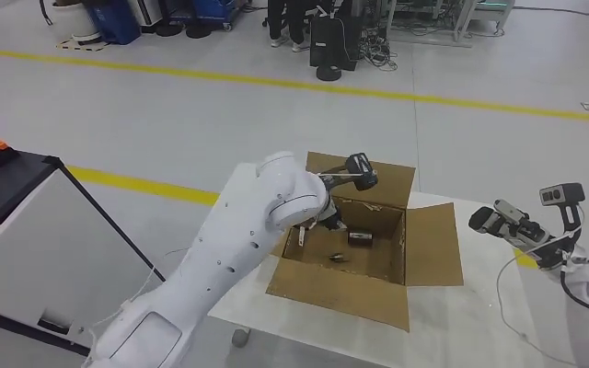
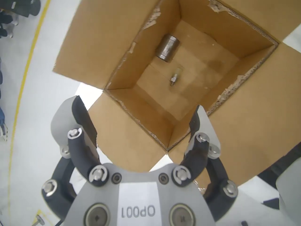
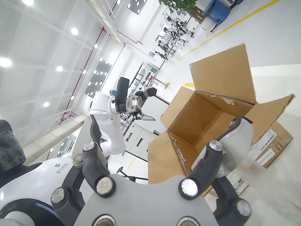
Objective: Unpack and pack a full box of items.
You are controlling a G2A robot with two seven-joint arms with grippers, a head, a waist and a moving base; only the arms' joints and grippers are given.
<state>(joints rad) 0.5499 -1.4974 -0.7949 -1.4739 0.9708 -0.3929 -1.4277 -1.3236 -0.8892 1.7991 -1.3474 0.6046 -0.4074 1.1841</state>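
An open cardboard box (image 1: 431, 247) stands on the white table (image 1: 479, 322) with its flaps spread out. On its floor lie a dark metal cylinder (image 2: 167, 48) and a small silver threaded fitting (image 2: 175, 77); in the top view the cylinder (image 1: 360, 237) lies just beyond the fitting (image 1: 336, 257). My left gripper (image 2: 138, 116) hangs open above the box's left side, over a corner, holding nothing; it also shows farther off as the left gripper (image 3: 147, 105). My right gripper (image 3: 169, 128) is open and holds nothing, off to the right of the box (image 3: 211, 118), near the table's right edge (image 1: 488, 221).
Yellow floor lines (image 1: 138, 184) run past the table. A dark-topped white cabinet (image 1: 37, 239) stands at the left. Bare table lies in front of and to the right of the box.
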